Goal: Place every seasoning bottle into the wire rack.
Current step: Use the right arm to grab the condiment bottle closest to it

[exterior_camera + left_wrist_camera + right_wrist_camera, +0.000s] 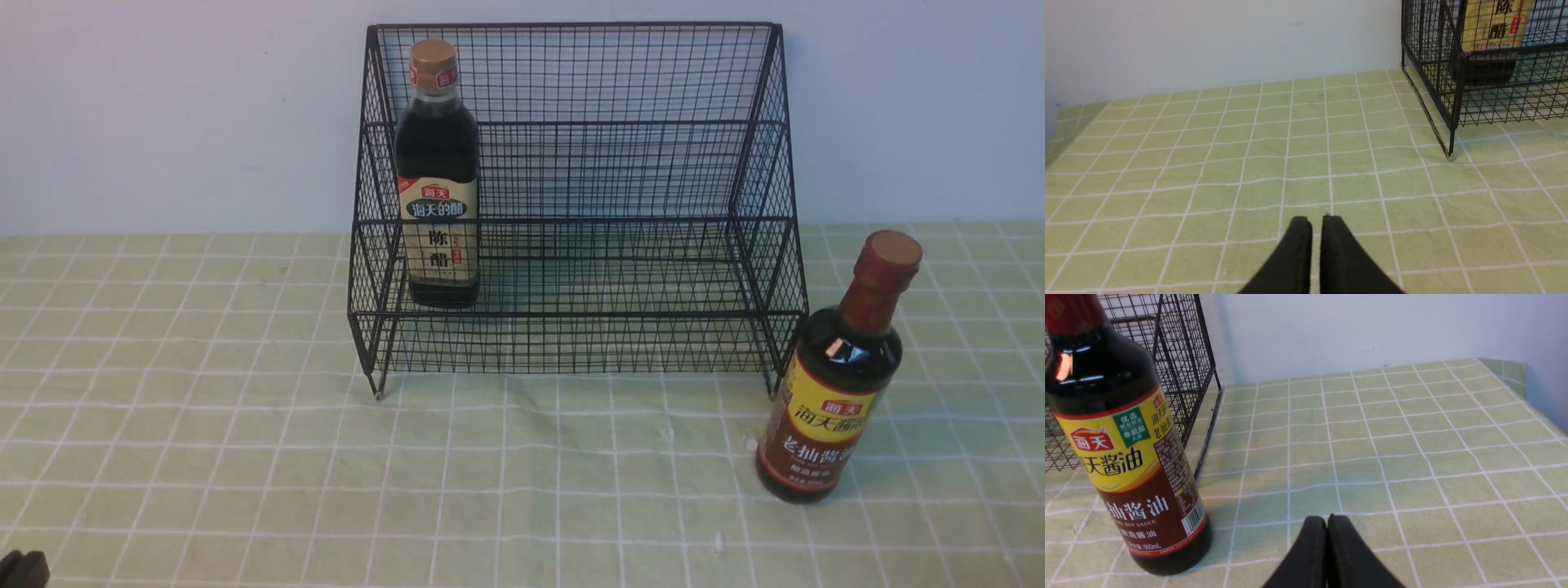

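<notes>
Bottle (1139, 457) stands beside the right gripper (1327, 520); both grippers' fingertips (1300, 222) meet, empty.

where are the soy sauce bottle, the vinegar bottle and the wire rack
soy sauce bottle (823, 420), front view, on its label
vinegar bottle (438, 147), front view, on its dark upper body
wire rack (575, 25), front view, on its top back rail

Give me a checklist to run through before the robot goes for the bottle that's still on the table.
Gold-capped bottle in the wire rack: ok.
Red-brown-capped bottle standing upright on the tablecloth: ok.
Space for it in the rack, beside the gold-capped bottle: ok.
Right gripper empty: ok.
Right gripper open for a grasp: not ok, it is shut.
Red-brown cap screwed tight: cannot tell.
</notes>
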`<state>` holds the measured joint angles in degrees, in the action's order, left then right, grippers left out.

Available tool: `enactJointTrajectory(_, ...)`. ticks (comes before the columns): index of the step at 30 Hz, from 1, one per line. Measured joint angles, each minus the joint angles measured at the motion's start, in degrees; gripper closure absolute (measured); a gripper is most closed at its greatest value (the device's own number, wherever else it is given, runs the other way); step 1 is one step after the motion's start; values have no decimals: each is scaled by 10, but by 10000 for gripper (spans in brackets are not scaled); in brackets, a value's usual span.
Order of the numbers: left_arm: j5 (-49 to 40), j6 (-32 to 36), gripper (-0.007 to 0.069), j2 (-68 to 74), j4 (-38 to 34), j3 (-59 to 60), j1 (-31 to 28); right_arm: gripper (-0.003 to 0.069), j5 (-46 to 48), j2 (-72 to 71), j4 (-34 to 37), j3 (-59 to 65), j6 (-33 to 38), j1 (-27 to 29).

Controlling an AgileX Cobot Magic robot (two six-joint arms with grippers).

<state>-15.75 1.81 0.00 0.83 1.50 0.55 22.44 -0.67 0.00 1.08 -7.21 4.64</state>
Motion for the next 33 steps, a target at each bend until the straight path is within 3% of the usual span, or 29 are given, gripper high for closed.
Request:
enactJointTrajectory(6,-54,0,607,-6,0,1,1,672,0,0,0,0,0,0)
enactJointTrajectory(33,-58,0,607,-6,-2,1,23,672,0,0,0,0,0,0)
